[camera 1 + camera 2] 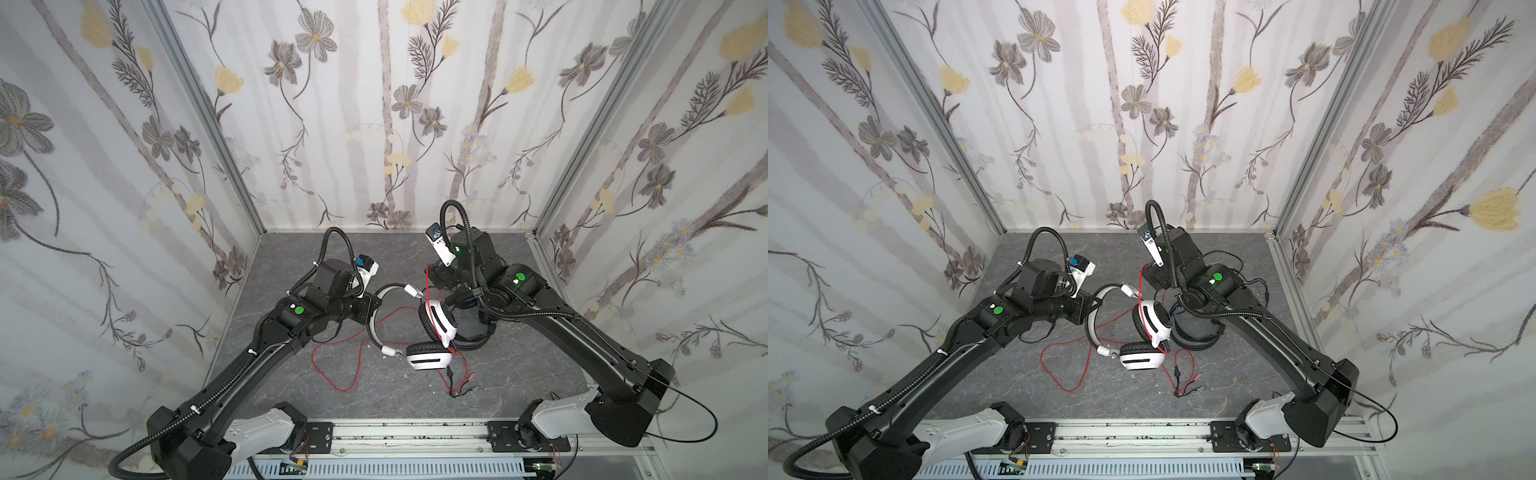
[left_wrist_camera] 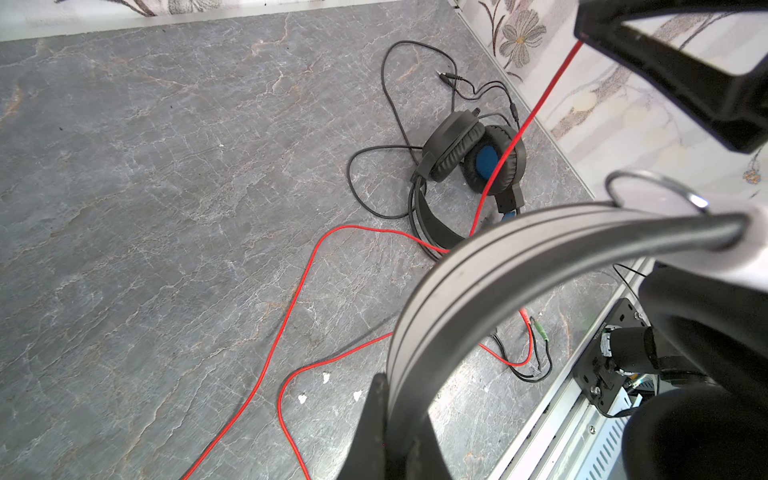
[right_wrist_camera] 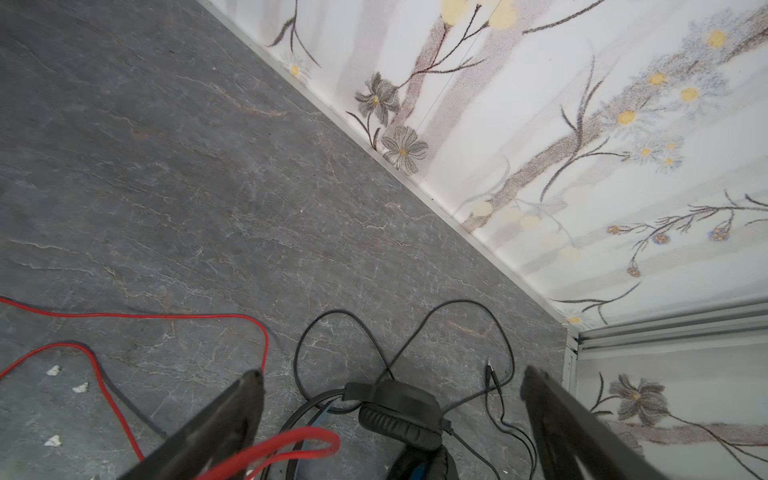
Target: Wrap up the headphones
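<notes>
Hanging above the middle of the surface [image 1: 266, 374], the white headset [image 1: 428, 358] is clear of the table with the upper cup [image 1: 444, 321] tipping against the lower one. The left hand [image 1: 372, 311] is clamping its headband [image 2: 498, 249], as the left wrist view shows. Its red cord [image 2: 542, 99] is sprawling in loose loops toward the front with the plugs [image 1: 459, 390] lying free, while one run is rising in a straight line to the right hand [image 3: 390, 372]. That hand is standing released, jaws wide apart, yet a red loop is showing close between them in the right wrist view; whether the cord is draping over a finger or merely hanging in front cannot be told. Risk 1: if it is hooking there, any move of the right arm [image 1: 561, 328] is likely pulling the run tight, tugging the upper cup and twisting the headset in the left grip. Risk 2: the black headset [image 2: 469, 153] is sitting just beneath the right hand, with its black cord [image 2: 350, 174] spreading around it and the red run crossing above it, so a regrasp reaching down is risking the wrong cord or tangling both. Risk 3: only a strand or so is crossing the upper cup, so most of the cord is lying slack and is liable to snag on the left arm [image 1: 249, 365] during winding.
</notes>
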Robot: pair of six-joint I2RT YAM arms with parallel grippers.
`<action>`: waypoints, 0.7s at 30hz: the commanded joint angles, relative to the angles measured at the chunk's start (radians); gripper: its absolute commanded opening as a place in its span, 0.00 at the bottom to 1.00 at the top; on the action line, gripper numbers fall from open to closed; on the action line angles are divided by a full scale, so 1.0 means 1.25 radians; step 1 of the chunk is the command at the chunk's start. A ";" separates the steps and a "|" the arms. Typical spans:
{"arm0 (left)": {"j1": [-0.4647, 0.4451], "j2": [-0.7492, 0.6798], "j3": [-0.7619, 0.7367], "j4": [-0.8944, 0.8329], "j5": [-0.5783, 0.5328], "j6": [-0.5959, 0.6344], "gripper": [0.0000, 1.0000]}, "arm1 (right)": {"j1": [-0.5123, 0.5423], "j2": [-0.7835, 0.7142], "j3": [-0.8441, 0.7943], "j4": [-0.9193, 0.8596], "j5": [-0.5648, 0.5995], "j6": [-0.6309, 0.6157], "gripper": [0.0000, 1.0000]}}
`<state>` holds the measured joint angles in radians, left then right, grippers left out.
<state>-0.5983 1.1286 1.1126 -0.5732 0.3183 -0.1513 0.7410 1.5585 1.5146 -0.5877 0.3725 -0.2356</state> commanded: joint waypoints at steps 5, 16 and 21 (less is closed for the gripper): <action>0.001 -0.026 0.007 0.076 0.044 -0.039 0.00 | -0.059 -0.001 0.048 -0.016 -0.099 0.077 1.00; 0.016 -0.049 -0.008 0.146 0.059 -0.079 0.00 | -0.130 -0.032 0.031 0.011 -0.222 0.101 1.00; 0.027 -0.056 -0.017 0.193 0.095 -0.097 0.00 | -0.138 -0.041 0.024 0.027 -0.263 0.099 0.99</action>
<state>-0.5694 1.0649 1.0935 -0.4534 0.3782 -0.2279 0.5690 1.5093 1.5478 -0.6075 0.0948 -0.1211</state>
